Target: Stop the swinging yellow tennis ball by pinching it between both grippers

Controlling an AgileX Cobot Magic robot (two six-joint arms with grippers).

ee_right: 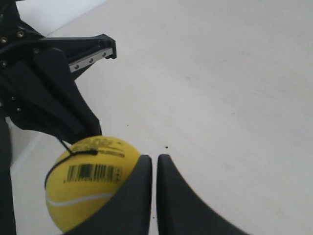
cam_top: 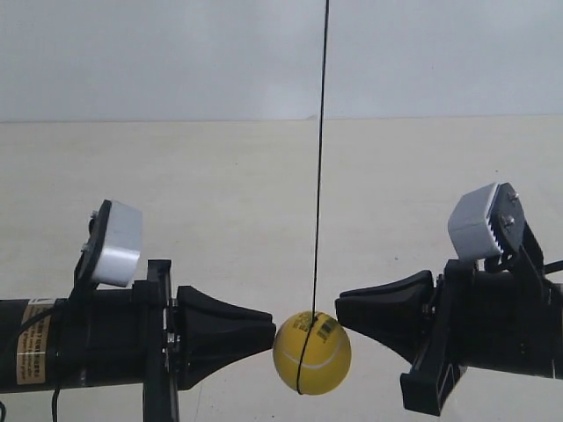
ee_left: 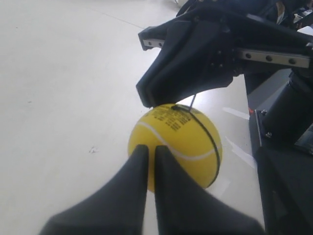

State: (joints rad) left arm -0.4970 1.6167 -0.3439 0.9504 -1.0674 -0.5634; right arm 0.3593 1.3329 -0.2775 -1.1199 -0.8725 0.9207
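yellow tennis ball almost pinned

it hangs on its string between the two arms' tips. left gripper and right gripper each show fingers nearly together, holding nothing. best to press both tips level, at mid-ball, evenly, so it cannot squirt sideways.

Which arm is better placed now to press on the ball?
Left, probably. The left gripper has its shut jaws aimed at the middle of the yellow tennis ball. The right gripper sits off-centre, near its top, and likely must shift.
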